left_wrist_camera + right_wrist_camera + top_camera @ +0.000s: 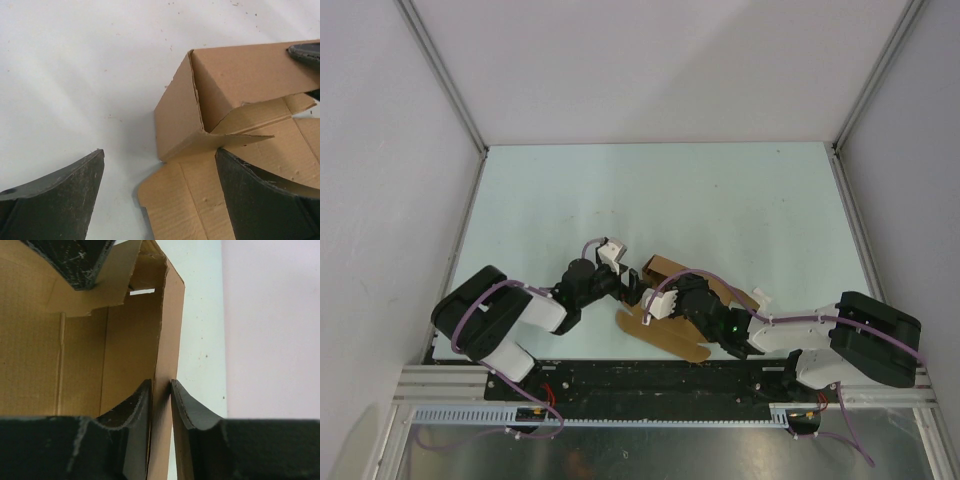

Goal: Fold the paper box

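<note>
From above, you have the box near the tabletop's front edge, just beyond the metal rail. Both arms bend in over it, and the left claw and right claw meet at its left end. The pale tabletop runs wide beyond the box to white walls. A white scrap lies just right of the box.

On your left wrist view, the left claw stands wide apart, gripping nothing. One finger is over smooth tabletop, the other over a flat panel. Between them rises a box corner: plain brown card, sharply creased, with a pointed flap jutting out and a rounded tab below.

On your right wrist view, the right claw straddles an upright wall of the box, with one finger inside and one outside. Both sit close against it, but you cannot tell whether they press. The inner card shows fine ribbing and a ragged cut edge. A dark finger of the other claw hangs over the far flap.
</note>
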### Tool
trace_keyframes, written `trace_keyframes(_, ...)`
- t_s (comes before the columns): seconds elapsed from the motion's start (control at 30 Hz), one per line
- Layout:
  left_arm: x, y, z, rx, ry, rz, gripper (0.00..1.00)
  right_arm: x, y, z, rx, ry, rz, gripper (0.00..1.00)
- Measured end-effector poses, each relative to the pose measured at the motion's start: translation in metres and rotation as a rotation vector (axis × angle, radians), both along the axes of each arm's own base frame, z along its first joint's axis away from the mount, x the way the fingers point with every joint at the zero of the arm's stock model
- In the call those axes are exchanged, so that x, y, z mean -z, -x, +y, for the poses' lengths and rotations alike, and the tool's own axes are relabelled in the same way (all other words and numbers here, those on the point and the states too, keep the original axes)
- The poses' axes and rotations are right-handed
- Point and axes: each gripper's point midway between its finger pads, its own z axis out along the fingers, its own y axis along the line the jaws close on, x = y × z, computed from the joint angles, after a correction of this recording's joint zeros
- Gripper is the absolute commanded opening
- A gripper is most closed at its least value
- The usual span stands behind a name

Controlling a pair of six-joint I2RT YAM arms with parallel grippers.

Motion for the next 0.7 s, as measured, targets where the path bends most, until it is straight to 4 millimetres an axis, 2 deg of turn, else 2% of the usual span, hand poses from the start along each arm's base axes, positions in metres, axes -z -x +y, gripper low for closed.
trace_keyframes(0.33, -0.001, -0.004, -0.010, 0.014, 0.022, -0.031, 1.00, -0.001, 0.005, 0.003, -0.018, -0.043, 0.027, 0.32)
trace_keyframes(0.7, 0.004, -0.005, -0.017, 0.003, 0.020, -0.047, 1.00, 0.001, 0.011, 0.005, -0.033, -0.106, 0.071, 0.33)
